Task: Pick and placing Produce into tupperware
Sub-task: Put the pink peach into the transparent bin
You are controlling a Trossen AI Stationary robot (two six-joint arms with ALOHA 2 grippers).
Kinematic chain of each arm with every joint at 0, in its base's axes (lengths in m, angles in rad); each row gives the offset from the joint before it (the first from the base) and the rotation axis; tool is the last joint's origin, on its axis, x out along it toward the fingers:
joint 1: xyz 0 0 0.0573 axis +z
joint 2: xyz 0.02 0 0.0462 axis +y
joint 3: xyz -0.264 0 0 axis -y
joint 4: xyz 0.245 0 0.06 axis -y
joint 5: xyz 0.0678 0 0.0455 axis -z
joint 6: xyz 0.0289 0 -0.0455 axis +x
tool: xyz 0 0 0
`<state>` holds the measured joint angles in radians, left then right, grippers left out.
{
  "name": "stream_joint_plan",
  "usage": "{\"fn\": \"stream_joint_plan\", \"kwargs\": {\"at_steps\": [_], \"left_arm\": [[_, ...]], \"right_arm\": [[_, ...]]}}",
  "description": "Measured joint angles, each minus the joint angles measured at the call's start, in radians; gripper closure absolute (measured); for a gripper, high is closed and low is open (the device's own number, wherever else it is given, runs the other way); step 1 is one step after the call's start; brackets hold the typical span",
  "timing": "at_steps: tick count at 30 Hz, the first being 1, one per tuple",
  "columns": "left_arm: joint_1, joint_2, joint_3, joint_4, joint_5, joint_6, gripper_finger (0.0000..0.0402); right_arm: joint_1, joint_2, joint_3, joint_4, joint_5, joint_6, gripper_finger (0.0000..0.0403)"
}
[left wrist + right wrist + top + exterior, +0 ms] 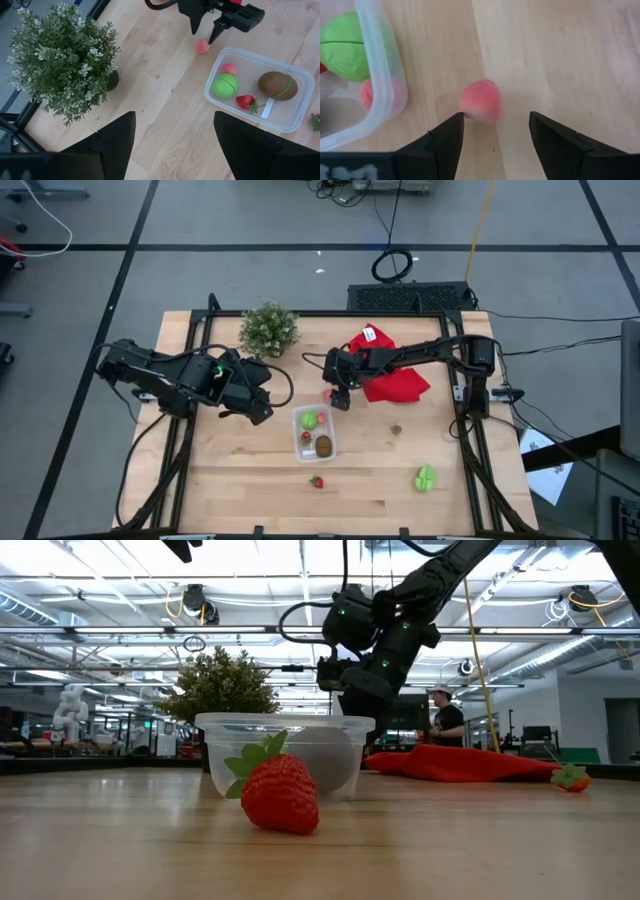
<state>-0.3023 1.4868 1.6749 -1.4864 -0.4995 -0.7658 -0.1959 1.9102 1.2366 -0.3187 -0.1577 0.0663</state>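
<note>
Hovering part-open right gripper (495,131) over pink fruit (481,101), wooden table (240,470), lit workshop behind

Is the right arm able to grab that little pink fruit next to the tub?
Probably yes. The right gripper hangs open right above the pink fruit, which lies alone on the wood just outside the tub; nothing blocks it.

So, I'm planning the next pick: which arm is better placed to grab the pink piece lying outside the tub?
Right. The right gripper is open just above the pink piece, beside the tupperware. The left gripper sits farther off.
</note>
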Motion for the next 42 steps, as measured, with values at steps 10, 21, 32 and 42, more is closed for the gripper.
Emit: {"fn": "stream_joint_plan", "kwargs": {"at_steps": [10,21,32,42], "left_arm": [[0.0,0.0,0.0,0.0,0.0,0.001,0.0128],[0.001,0.0,0.0,0.0,0.0,0.005,0.0128],[0.041,0.0,0.0,0.0,-0.009,0.012,0.0128],[0.069,0.0,0.0,0.0,-0.008,0.012,0.0128]], "right_arm": [[-0.035,0.0,0.0,0.004,0.001,-0.003,0.0188],[-0.021,0.0,0.0,0.008,-0.004,-0.056,0.0188],[-0.026,0.0,0.0,0.039,-0.005,-0.079,0.0188],[-0.027,0.0,0.0,0.068,-0.059,-0.082,0.0188]]}}
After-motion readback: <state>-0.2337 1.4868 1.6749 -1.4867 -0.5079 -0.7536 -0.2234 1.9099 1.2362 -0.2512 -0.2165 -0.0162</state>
